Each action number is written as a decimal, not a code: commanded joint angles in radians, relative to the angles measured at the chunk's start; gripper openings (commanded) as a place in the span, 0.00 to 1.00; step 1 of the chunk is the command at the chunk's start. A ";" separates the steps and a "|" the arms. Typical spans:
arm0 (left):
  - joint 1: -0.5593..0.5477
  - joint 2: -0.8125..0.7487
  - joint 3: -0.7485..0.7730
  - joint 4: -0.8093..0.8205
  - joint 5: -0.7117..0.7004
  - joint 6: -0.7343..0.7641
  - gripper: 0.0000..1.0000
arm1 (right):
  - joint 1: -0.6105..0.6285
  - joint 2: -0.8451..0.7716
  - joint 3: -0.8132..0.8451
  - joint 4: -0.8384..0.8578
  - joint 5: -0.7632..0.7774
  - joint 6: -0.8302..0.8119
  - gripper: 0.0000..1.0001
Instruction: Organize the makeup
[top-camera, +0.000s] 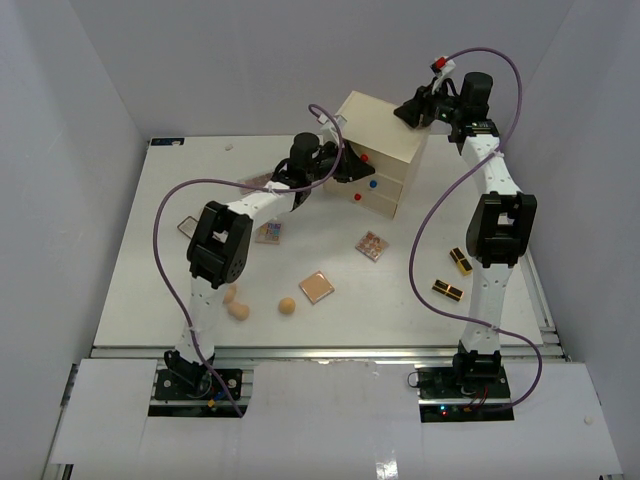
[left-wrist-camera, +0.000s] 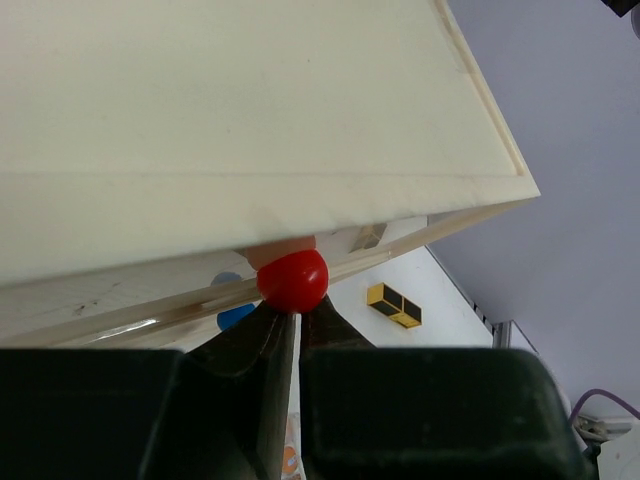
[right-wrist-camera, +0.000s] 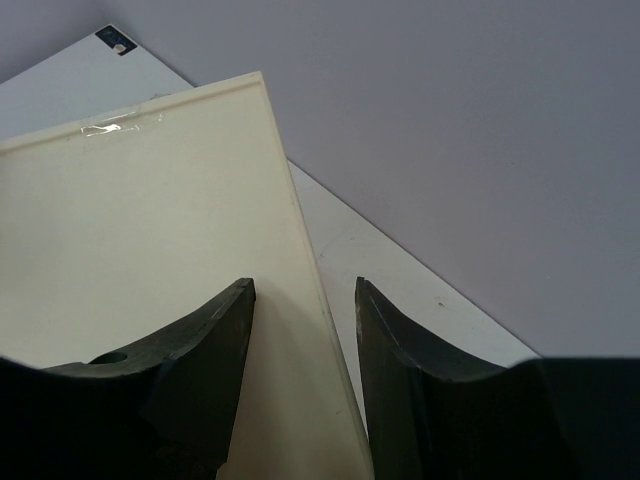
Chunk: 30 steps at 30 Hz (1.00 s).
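White table (top-camera: 360, 310) between plain pale grey walls (top-camera: 250, 60), cream three-drawer chest (top-camera: 375, 125) near the back

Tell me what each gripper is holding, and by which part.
Left fingers are shut at the chest's red knob, with no clear grip on it; right fingers stand open over the chest's top edge, holding nothing.

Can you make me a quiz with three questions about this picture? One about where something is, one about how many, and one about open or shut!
1. Where are the lipstick tubes?
A. in a basket
B. at the far left corner
C. near the right arm

2. How many tan sponges are out?
A. one
B. three
C. five

3. The right end effector is:
A. open
B. shut on a sponge
C. shut on a lipstick

Answers: 1 C, both tubes lie beside that arm. 2 B, three sit by the left arm. 3 A, its fingers stand apart over the chest.
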 joint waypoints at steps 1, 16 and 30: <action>-0.005 -0.031 0.048 0.069 -0.063 0.007 0.21 | 0.038 0.015 -0.022 -0.126 -0.059 0.019 0.53; -0.001 -0.466 -0.457 0.137 -0.096 0.133 0.55 | -0.013 -0.056 -0.018 -0.012 0.056 0.139 0.82; 0.085 -0.361 -0.433 0.029 -0.229 0.150 0.64 | -0.051 -0.153 -0.100 0.046 -0.021 0.138 0.85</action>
